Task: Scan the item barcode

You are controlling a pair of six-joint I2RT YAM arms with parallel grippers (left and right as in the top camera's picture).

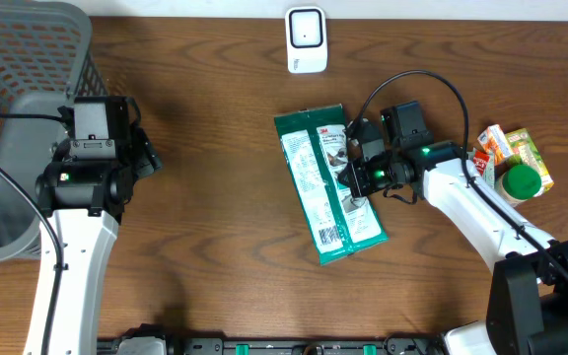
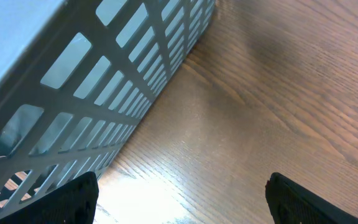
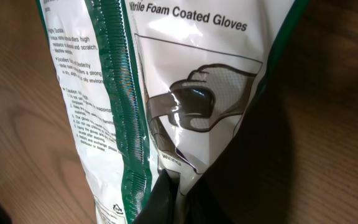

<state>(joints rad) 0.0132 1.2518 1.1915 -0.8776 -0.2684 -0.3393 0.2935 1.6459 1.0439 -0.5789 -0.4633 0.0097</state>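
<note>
The item is a green and white 3M pack of nitrile foam coated gloves (image 1: 316, 187), held lengthwise above the wooden table in the overhead view. A barcode (image 1: 331, 235) shows near its lower end. My right gripper (image 1: 356, 177) is shut on the pack's right edge. In the right wrist view the pack (image 3: 191, 74) fills the frame, its film pinched between the dark fingers (image 3: 163, 202) of my right gripper (image 3: 179, 199). A white scanner (image 1: 305, 39) stands at the back edge. My left gripper (image 1: 151, 158) is open and empty beside the basket, its fingertips (image 2: 73, 199) wide apart over bare wood.
A grey mesh basket (image 1: 18, 59) stands at the far left, its wall (image 2: 92, 81) close to my left gripper (image 2: 179, 199). Small juice cartons (image 1: 496, 146) and a green-lidded bottle (image 1: 521, 183) sit at the right edge.
</note>
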